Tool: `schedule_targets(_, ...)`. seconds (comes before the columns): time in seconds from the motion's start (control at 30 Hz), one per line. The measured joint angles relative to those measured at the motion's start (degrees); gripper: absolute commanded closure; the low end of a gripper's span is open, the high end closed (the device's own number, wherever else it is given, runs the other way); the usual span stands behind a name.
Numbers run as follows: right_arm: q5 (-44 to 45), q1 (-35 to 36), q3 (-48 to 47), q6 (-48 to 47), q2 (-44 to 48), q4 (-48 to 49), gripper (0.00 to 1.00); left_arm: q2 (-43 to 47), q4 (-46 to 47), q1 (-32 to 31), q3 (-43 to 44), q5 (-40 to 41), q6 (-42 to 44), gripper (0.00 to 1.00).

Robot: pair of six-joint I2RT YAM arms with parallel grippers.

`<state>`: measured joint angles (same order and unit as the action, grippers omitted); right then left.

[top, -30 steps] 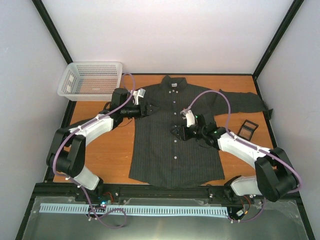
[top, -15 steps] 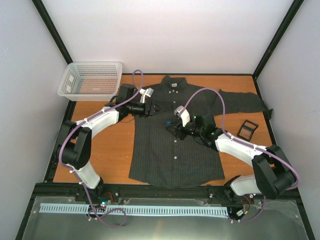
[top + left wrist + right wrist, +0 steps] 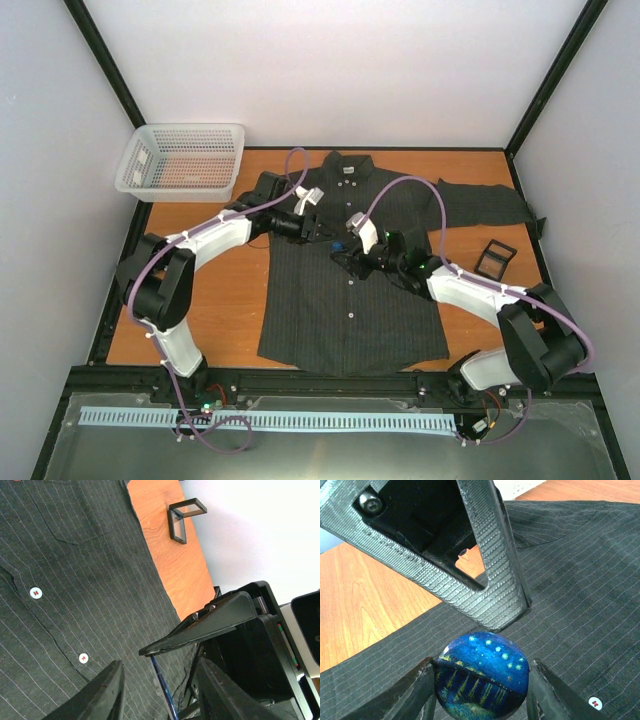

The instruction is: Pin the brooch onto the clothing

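The clothing (image 3: 350, 300), a dark pinstriped shirt with white buttons (image 3: 35, 593), lies flat on the wooden table. The brooch (image 3: 482, 675) is a round blue badge painted with a starry night scene. My right gripper (image 3: 481, 682) is shut on its two sides and holds it well above the shirt's chest (image 3: 580, 580). In the top view the brooch (image 3: 340, 243) shows as a blue spot between the two grippers. My left gripper (image 3: 159, 680) is open, its jaws either side of the brooch's thin blue edge (image 3: 162, 685) without touching it. One of its ribbed fingers (image 3: 470, 565) hangs right over the badge.
A white mesh basket (image 3: 180, 160) stands at the table's far left corner. A small black open frame stand (image 3: 495, 258) sits on the wood right of the shirt, also seen in the left wrist view (image 3: 185, 515). Black rails border the table.
My left arm moved slightly right toward the right gripper, and its jaws narrowed. The right gripper, still holding the brooch, shifted slightly left and away.
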<state>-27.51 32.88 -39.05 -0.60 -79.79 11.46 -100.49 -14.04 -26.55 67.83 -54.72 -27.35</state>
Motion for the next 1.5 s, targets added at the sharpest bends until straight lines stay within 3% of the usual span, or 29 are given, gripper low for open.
schedule_targets(0.23, 0.11, 0.0, 0.0, -0.09, -1.51, 1.22, 0.55, -0.92, -2.38, -0.31, 1.44, 0.07, 1.53, 0.68)
schedule_targets(0.47, 0.61, 0.02, 0.0, -0.09, -1.6, 1.64, 0.55, -2.47, -4.74, -1.14, 2.82, 0.52, 2.75, 0.69)
schedule_targets(0.83, 1.84, 0.09, 0.0, -1.05, -1.79, 1.62, 0.54, -2.69, -7.02, -1.95, 2.97, 1.86, 3.28, 0.99)
schedule_targets(1.0, 3.76, 0.37, 0.0, -1.66, -1.49, 0.92, 0.34, -2.67, -7.8, -1.97, 3.1, 3.06, 2.8, 0.99)
schedule_targets(1.13, 6.88, 0.37, 0.0, -1.73, 1.51, -2.54, 0.02, -2.12, -7.93, -1.62, 3.1, 3.28, 2.38, 0.99)
schedule_targets(1.33, 11.8, 0.85, 0.24, -3.65, 9.7, -2.95, 0.0, 1.29, -6.1, 1.25, 1.79, 0.63, -3.02, 0.99)
schedule_targets(1.5, 13.57, 4.31, 5.81, -19.12, 14.16, 2.56, 0.0, 4.02, -4.44, 3.82, 0.0, -1.53, -9.51, 0.99)
